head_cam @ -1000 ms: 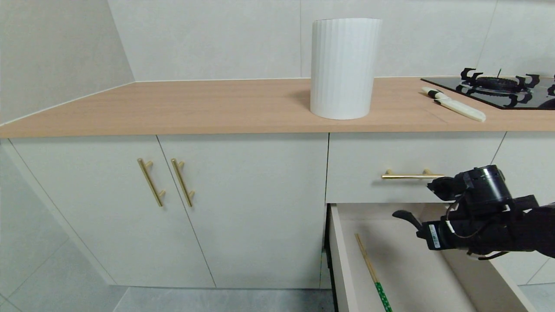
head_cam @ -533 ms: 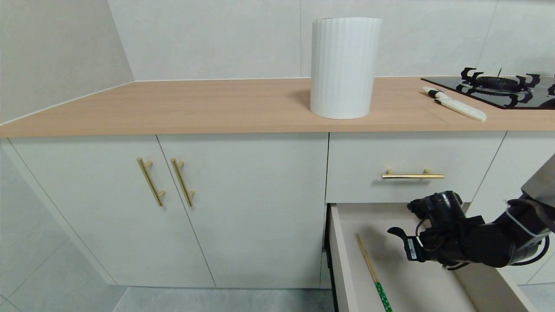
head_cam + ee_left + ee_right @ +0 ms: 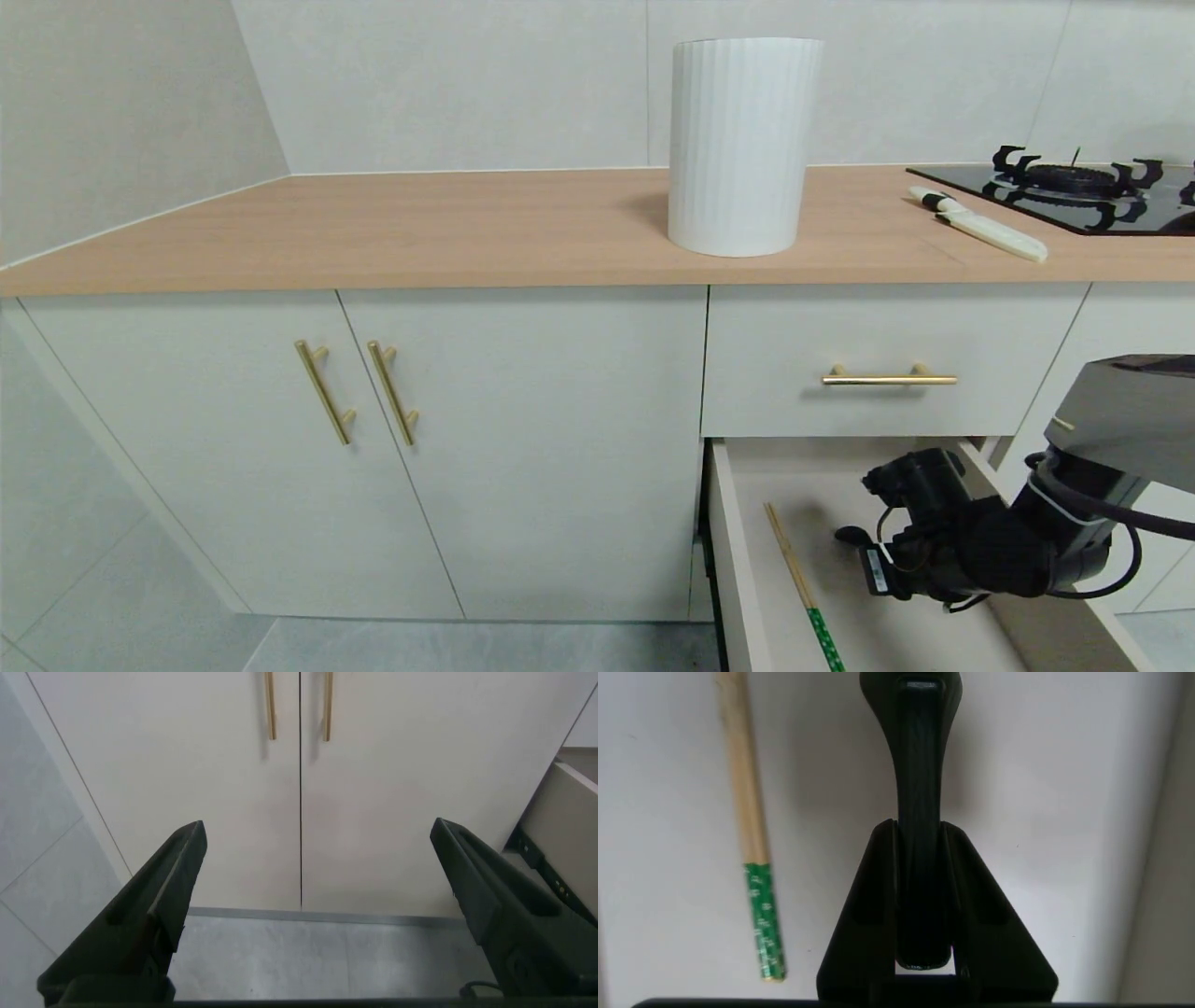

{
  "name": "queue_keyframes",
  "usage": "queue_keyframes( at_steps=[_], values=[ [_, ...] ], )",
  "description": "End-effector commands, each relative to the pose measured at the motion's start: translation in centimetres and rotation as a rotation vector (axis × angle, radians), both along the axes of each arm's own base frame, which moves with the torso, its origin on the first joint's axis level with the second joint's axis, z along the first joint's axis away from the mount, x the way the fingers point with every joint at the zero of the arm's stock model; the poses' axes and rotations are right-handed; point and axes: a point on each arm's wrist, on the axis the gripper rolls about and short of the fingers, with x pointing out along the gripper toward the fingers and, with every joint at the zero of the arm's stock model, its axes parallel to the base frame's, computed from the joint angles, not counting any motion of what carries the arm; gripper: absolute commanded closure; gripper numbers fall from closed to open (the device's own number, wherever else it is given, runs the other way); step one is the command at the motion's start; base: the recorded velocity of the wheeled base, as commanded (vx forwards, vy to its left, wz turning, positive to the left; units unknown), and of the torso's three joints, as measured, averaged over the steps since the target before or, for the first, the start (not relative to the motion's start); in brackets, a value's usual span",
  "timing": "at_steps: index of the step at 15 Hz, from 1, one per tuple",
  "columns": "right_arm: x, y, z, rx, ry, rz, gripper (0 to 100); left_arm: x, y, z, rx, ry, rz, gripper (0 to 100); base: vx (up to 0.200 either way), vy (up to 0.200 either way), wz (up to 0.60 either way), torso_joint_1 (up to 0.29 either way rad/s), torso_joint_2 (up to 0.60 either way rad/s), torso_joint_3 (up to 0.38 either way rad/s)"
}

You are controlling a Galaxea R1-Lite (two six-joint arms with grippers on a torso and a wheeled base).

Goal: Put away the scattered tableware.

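A wood-look countertop (image 3: 420,233) under a pale tiled wall (image 3: 467,84) carries a white ribbed canister (image 3: 742,145), with a cream knife (image 3: 980,233) lying beside the black gas hob (image 3: 1074,191). Below, the lower drawer (image 3: 733,560) stands pulled out with green-tipped chopsticks (image 3: 794,569) on its floor near the left wall, and the right gripper (image 3: 873,560) sits inside it, jaws clamped on a black spoon (image 3: 850,536) just beside the chopsticks. The left gripper (image 3: 318,835), jaws wide apart, faces the brass-handled cabinet doors (image 3: 299,784) above the grey floor (image 3: 308,952).
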Motion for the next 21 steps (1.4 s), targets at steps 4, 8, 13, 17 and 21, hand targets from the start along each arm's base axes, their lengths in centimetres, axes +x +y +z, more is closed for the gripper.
queue_keyframes(
  at_steps=[4,8,13,17,21],
  values=[
    [0.2,0.0,-1.9,-0.019,0.031,-0.006,100,0.0,0.0,0.0,0.0,0.0,0.0,0,0.0,0.0,0.0,0.0,0.0,0.0],
    [0.3,0.0,-1.8,-0.014,0.008,-0.01,100,0.0,0.0,0.0,0.0,0.0,0.0,0,0.0,0.0,0.0,0.0,0.0,0.0],
    [0.3,0.0,-1.7,-0.013,0.007,-0.01,100,0.0,0.0,0.0,0.0,0.0,0.0,0,0.0,0.0,0.0,0.0,0.0,0.0],
    [0.3,0.0,-1.6,-0.012,0.002,-0.01,0,0.0,0.0,0.0,0.0,0.0,0.0,0,0.0,0.0,0.0,0.0,0.0,0.0],
    [0.4,0.0,-0.9,-0.008,-0.017,-0.01,0,0.0,0.0,0.0,0.0,0.0,0.0,0,0.0,0.0,0.0,0.0,0.0,0.0]
  ],
)
